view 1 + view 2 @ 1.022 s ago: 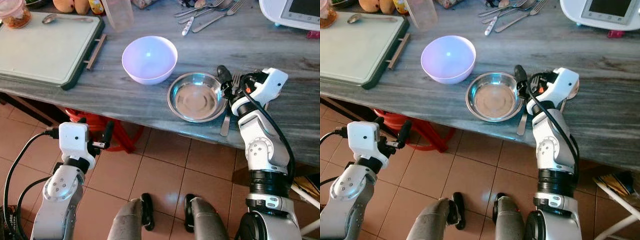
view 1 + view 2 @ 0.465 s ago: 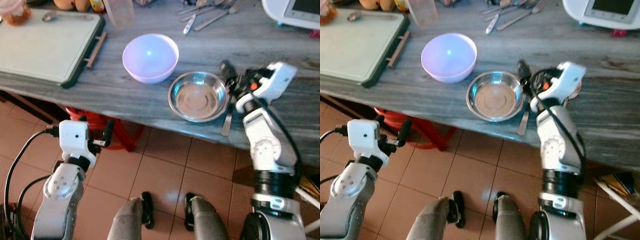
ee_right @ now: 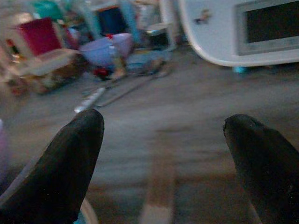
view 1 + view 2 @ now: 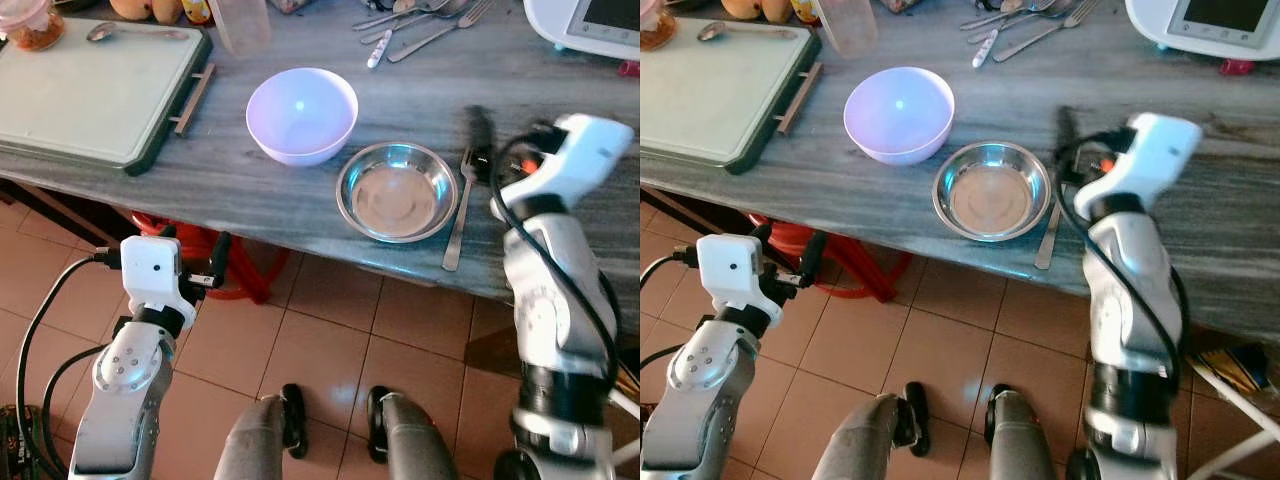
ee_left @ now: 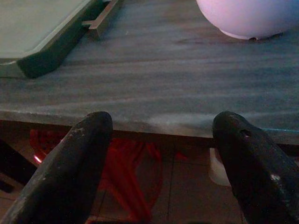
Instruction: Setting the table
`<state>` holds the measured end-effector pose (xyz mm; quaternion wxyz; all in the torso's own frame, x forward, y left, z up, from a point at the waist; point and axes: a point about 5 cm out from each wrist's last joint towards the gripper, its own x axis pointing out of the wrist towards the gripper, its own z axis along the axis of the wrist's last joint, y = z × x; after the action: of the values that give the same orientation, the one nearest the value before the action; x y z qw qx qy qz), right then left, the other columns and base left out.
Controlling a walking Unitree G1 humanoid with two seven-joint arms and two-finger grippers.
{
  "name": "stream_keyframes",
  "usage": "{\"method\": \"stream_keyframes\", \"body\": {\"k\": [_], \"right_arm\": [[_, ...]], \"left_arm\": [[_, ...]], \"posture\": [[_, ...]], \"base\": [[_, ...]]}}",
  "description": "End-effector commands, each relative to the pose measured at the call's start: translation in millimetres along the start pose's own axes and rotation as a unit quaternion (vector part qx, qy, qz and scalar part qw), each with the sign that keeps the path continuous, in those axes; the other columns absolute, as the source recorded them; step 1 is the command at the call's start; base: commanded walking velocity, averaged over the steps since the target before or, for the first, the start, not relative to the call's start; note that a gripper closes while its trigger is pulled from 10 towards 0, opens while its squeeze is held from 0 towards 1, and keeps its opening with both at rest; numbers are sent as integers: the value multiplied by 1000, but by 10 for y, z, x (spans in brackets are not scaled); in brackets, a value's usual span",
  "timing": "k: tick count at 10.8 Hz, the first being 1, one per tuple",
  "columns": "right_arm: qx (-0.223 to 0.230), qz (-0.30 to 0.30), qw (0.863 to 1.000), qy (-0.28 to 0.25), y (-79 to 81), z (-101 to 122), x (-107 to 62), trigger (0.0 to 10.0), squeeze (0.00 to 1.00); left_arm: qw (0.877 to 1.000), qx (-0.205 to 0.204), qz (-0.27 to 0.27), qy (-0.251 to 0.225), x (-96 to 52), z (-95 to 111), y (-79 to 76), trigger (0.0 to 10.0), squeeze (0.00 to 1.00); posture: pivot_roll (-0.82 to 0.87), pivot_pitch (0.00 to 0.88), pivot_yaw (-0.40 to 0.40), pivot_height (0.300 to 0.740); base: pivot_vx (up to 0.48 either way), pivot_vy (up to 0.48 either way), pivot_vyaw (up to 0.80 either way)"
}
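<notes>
Right gripper was lifted off the fork, fingers spread, nothing held; fork was left flat on the table just beside the steel bowl, judged placed. Left gripper was held open, idle just off the table edge

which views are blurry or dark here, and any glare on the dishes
Left eye view: the right gripper is smeared by motion blur, while the fork and table stay sharp; a soft light spot sits inside the lilac bowl and sheen on the steel bowl. Right wrist view: dim and blurred throughout. Left wrist view: dark, its fingers soft.
</notes>
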<state>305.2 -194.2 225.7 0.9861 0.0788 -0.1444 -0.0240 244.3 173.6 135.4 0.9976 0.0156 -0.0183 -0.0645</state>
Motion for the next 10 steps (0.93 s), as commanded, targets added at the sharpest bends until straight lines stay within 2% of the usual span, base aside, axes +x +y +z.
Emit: {"method": "stream_keyframes", "body": {"k": [1, 2, 4, 8, 9, 10], "right_arm": [[-20, -6, 1000, 8, 16, -20, -67, 10000, 0], [-27, -51, 998, 28, -76, -92, -131, 10000, 0], [-26, -100, 992, 72, -219, -221, -209, 10000, 0], [-40, -126, 985, 112, -276, -326, -296, 10000, 0], [-47, -137, 981, 129, -321, -372, -327, 7647, 0], [-58, -135, 976, 163, -344, -464, -349, 588, 0]], "left_arm": [[1000, 4, 9, 10, -13, -58, 21, 10000, 0], [1000, 1, 8, 7, 4, -61, 6, 10000, 0], [1000, 0, 7, 6, 4, -66, 3, 10000, 0], [1000, 2, 6, 6, -12, -65, 17, 10000, 0], [1000, 2, 6, 6, -15, -64, 19, 10000, 0], [1000, 2, 4, 7, -13, -65, 13, 10000, 0]], "posture": [[-13, 238, 80, 740], [-16, 234, 78, 740], [-18, 236, 77, 740], [-11, 246, 80, 740], [-10, 249, 82, 740], [-10, 249, 82, 740]], "base": [[0, 0, 0], [0, 0, 0], [0, 0, 0], [0, 0, 0], [0, 0, 0], [0, 0, 0]]}}
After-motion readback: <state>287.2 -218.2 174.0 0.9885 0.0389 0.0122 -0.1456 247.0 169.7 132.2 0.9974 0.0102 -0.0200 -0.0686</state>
